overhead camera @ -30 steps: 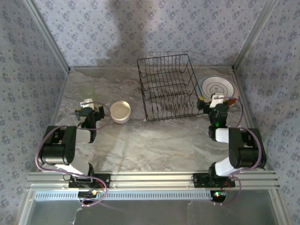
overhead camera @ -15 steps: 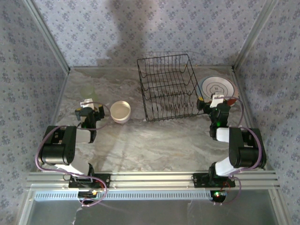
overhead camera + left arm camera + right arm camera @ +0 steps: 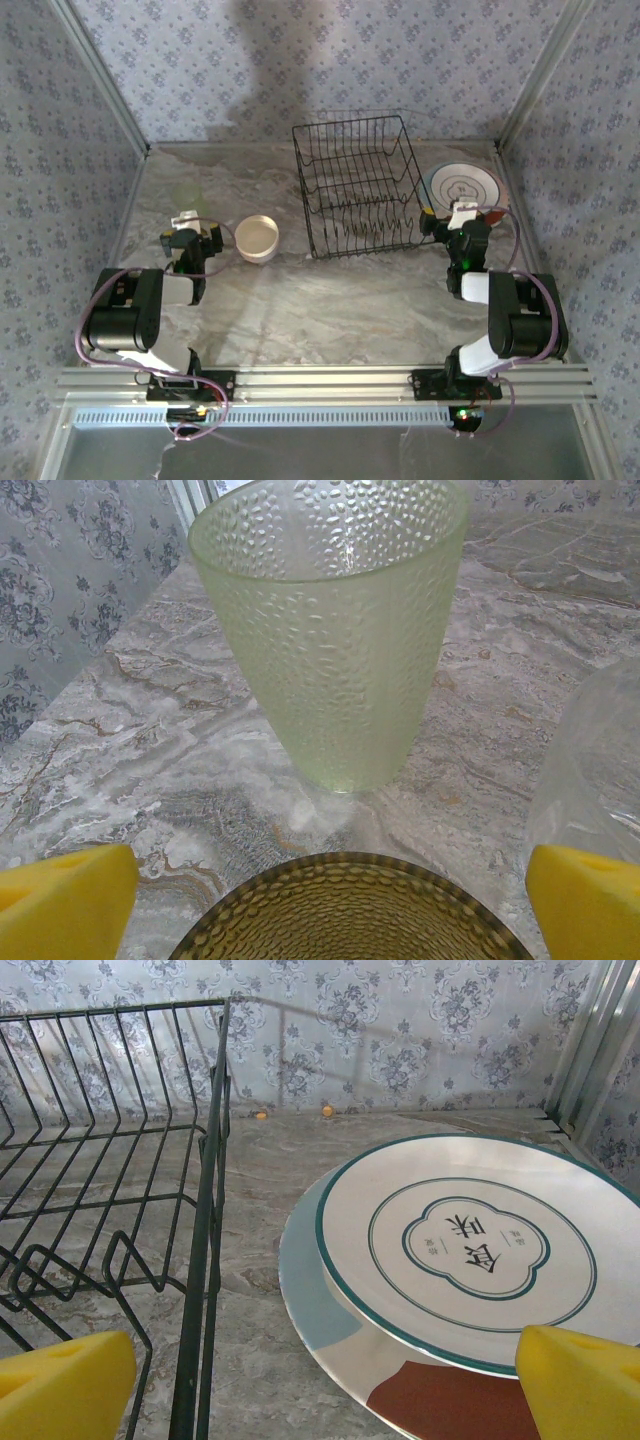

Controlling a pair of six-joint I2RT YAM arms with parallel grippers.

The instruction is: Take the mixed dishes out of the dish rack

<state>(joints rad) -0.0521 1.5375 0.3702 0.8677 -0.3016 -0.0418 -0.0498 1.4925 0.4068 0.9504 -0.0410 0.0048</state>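
The dish rack (image 3: 355, 205) is seen standing at the far middle of the bench (image 3: 330, 300), with no dish left among its black wire prongs. The mixed dishes are found on the bench on both sides of it.

Just right of the rack, two large plates are stacked flat. The upper plate (image 3: 470, 1240) is white with green rings, and two dark green Chinese characters are printed inside a lobed frame at its centre, with smaller marks beside them. They are seen upside down and cannot be read with certainty. The lower plate (image 3: 310, 1290) is marked with pale blue-grey and brick-red blocks, and its edge lies near the rack's side wire without touching it.

To the left of the rack, a cream bowl (image 3: 258, 240) is set upright. Further left of the rack a pale green dimpled tumbler (image 3: 335, 630) stands upright, and nearer than it the rim of an olive-brown cup (image 3: 350, 910) is seen. A clear object (image 3: 595, 750) stands beside the cup, but what it is cannot be told.

The left end effector (image 3: 192, 228) is spread to its widest. The cup's rim lies low between the yellow pads (image 3: 60, 900), and no grip on it is shown. The right end effector (image 3: 462, 215) is likewise fully spread at the near edge of the plate stack, and nothing is held in it.
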